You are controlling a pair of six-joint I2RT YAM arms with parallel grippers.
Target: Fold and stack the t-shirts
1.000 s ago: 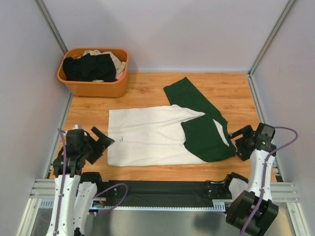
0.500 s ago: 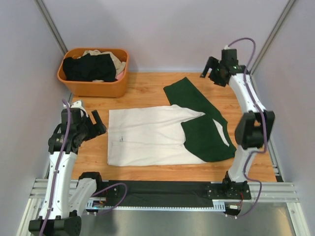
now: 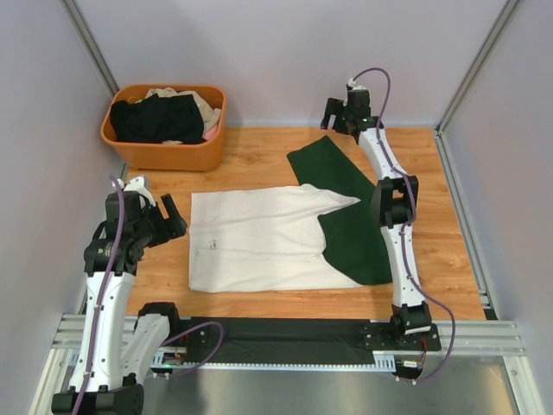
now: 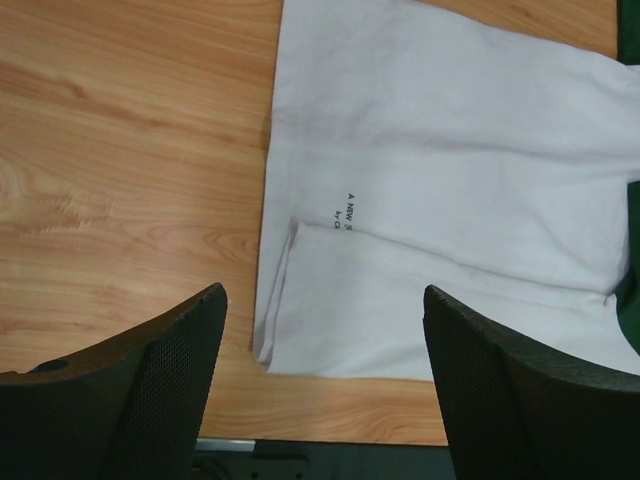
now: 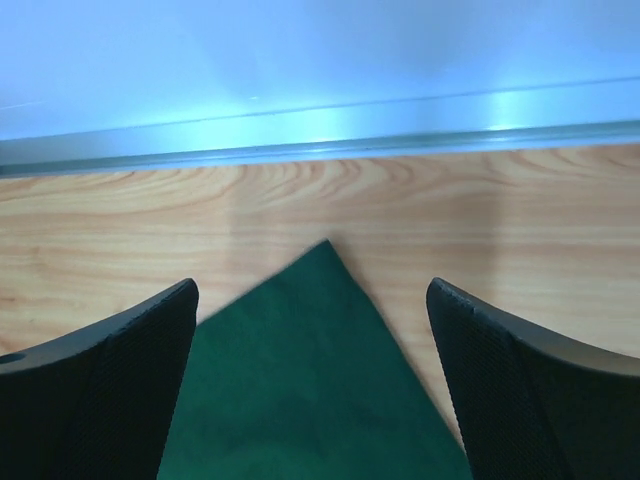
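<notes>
Not much of the job looks done from where I stand: one white t-shirt [image 3: 259,238] lies in the middle of the wooden table [image 3: 251,164] with its near side already folded over, its body smooth and roughly rectangular, hem toward the left arm. One dark green sleeve [image 3: 333,169] juts out toward the back wall and tapers to a point. The green at the right end seems laid over the white, though I can't be sure it counts as a fold. Nothing is stacked yet. A black shirt [image 3: 155,117] and a beige one [image 3: 203,104] sit crumpled in the orange plastic basket [image 3: 164,156] at the back left corner. The left gripper [image 3: 175,218] hovers just off the hem, jaws spread wide with nothing between them. The right gripper [image 3: 333,119] hangs over the sleeve's tip, equally wide and empty. The cloth looks soft and matte, with a slight doubled edge at the near hem corner [image 4: 275,340].
</notes>
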